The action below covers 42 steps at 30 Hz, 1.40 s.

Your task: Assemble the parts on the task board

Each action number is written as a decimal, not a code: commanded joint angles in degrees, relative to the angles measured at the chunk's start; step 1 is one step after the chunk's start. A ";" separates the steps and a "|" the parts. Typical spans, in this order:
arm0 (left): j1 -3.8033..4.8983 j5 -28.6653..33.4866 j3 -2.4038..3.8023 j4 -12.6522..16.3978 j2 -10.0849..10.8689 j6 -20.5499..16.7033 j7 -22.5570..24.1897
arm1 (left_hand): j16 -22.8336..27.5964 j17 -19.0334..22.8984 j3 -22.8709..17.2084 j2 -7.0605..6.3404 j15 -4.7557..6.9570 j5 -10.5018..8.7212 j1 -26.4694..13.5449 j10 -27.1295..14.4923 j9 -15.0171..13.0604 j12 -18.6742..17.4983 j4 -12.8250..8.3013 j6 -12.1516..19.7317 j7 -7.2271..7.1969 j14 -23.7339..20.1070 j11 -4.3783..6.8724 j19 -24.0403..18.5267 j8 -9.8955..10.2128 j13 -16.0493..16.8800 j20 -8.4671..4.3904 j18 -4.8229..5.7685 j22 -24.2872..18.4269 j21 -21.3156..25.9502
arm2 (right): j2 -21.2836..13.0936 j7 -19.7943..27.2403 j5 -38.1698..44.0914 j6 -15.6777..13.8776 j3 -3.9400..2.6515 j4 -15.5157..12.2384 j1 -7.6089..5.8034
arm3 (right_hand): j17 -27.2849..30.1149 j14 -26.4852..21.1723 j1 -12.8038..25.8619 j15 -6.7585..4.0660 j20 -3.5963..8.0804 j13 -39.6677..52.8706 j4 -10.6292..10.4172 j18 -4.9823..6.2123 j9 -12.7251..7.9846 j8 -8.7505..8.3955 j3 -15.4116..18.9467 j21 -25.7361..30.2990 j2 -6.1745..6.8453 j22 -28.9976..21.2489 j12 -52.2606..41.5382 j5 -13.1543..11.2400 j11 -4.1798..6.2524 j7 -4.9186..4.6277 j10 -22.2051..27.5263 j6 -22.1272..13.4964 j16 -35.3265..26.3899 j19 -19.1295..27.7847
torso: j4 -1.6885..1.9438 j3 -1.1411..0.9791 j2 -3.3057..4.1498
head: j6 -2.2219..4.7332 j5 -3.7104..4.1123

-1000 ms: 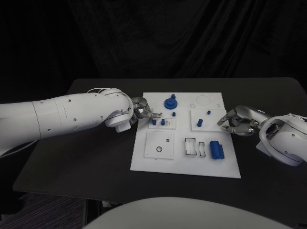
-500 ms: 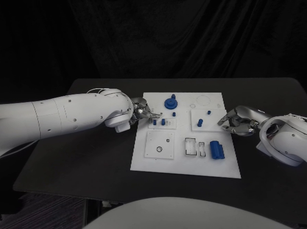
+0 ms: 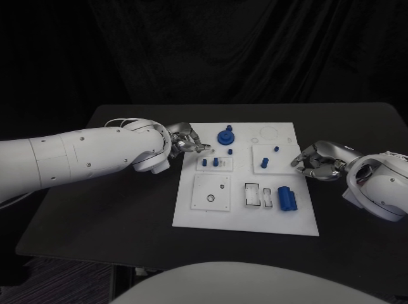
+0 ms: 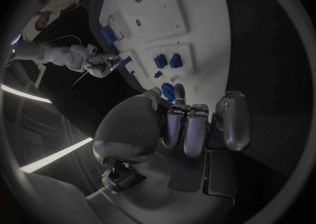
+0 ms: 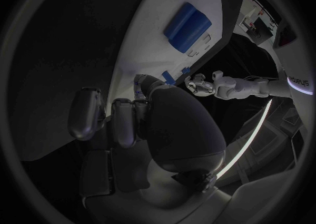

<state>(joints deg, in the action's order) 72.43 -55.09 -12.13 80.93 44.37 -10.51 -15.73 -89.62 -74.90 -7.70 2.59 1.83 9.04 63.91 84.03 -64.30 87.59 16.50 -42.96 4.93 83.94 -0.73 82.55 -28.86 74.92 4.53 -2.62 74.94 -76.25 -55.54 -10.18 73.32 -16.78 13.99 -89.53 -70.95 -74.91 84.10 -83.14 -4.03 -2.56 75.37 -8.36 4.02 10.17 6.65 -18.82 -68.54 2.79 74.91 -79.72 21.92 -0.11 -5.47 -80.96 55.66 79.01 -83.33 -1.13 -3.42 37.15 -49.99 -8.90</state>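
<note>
The white task board [image 3: 245, 215] lies mid-table. On it are a blue round part with a peg [image 3: 226, 136], two small blue pegs [image 3: 210, 162], more pegs [image 3: 265, 163] and a blue cylinder [image 3: 287, 197]. My left hand [image 3: 187, 142] hovers at the board's far left edge, just left of the round part, fingers curled in with nothing seen in them. In the left wrist view those fingers [image 4: 187, 129] partly hide the round part [image 4: 168, 91]. My right hand [image 3: 318, 161] rests off the board's right edge, fingers curled [image 5: 121, 121], nothing visible in it.
Empty sockets on the board include a round hole plate [image 3: 212, 193] and rectangular slots [image 3: 258, 194]. Black table [image 3: 113, 202] surrounds the board on every side. The left arm [image 3: 85, 155] spans the table's left half.
My left hand has barely moved and is still close to the two small pegs. The right hand has barely moved.
</note>
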 commanded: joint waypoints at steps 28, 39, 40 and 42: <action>2.34 -37.75 0.08 -10.43 -10.37 -4.96 34.16 | 16.61 12.78 -9.83 -6.66 -1.40 -0.68 21.81 -55.49 38.54 -63.72 -9.94 9.99 -9.29 -16.36 -1.59 -5.87 18.17 -46.09 1.33 -1.84 9.09 5.73 | -5.15 0.85 0.18 -6.57 0.16 -5.25 -6.57 | -5.93 3.43 0.42 0.45 -0.08 3.96 -0.20 -0.03 0.32 0.78 0.73 -1.49 1.01 9.83 -0.55 0.23 -0.10 -0.34 -0.47 1.23 1.00 -0.13 | 0.10 -0.27 1.04 | -0.01 2.76; 2.25 -38.24 0.08 -11.73 -12.51 -1.78 31.45 | 16.01 13.79 -8.06 -6.33 -2.05 -1.16 20.47 -54.52 39.79 -61.45 -10.24 6.90 -7.79 -15.67 -2.46 -4.43 17.64 -46.44 1.51 -1.52 9.55 4.29 | -6.53 0.94 0.18 -6.46 0.16 -5.97 -6.79 | -5.98 3.45 0.46 0.45 -0.09 3.94 -0.23 -0.05 0.34 0.82 0.78 -1.58 1.07 9.85 -0.53 0.24 -0.10 -0.33 -0.47 1.34 1.07 -0.17 | 0.13 -0.38 3.90 | -0.01 3.49; 2.25 -38.25 0.08 -11.80 -12.61 -1.71 31.27 | 16.02 13.91 -7.96 -6.31 -2.08 -1.15 20.39 -54.51 39.83 -61.35 -10.24 6.67 -7.67 -15.70 -2.51 -4.40 17.58 -46.46 1.52 -1.52 9.55 4.27 | -6.59 0.91 0.18 -6.37 0.16 -5.99 -6.80 | -5.98 3.45 0.46 0.45 -0.09 3.94 -0.23 -0.05 0.34 0.82 0.78 -1.58 1.07 9.85 -0.53 0.24 -0.10 -0.33 -0.47 1.34 1.07 -0.17 | 0.11 -0.41 4.06 | -0.01 3.45; 2.24 -38.26 0.08 -11.90 -12.74 -1.56 31.02 | 16.17 14.33 -7.76 -6.31 -2.14 -1.15 20.17 -54.58 39.91 -61.22 -10.21 6.40 -7.51 -15.93 -2.60 -4.53 17.57 -46.51 1.56 -1.57 9.48 4.51 | -6.67 0.86 0.18 -6.20 0.16 -5.97 -6.81 | -6.02 3.47 0.49 0.45 -0.09 3.98 -0.25 -0.05 0.35 0.83 0.80 -1.59 1.09 9.86 -0.58 0.24 -0.10 -0.33 -0.51 1.36 1.11 -0.18 | 0.12 -0.44 4.39 | -0.01 3.46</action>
<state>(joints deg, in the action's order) 74.67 -92.57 -12.11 69.08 31.79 -13.96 16.39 -73.22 -60.70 -15.72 -3.72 -0.02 8.13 84.70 29.42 -24.42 26.13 6.35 -36.15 -2.56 68.19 -3.03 77.84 -11.10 28.48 6.17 -4.86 74.92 -71.79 -62.10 -9.55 73.32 -22.44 14.19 -95.33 -77.64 -74.91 84.10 -82.75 -4.03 -2.56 74.96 -8.53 4.02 10.47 7.10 -18.33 -69.88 3.18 74.93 -80.09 21.92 -0.29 -5.70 -81.14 56.69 79.89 -83.33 -1.01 -3.74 40.64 -49.99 -5.40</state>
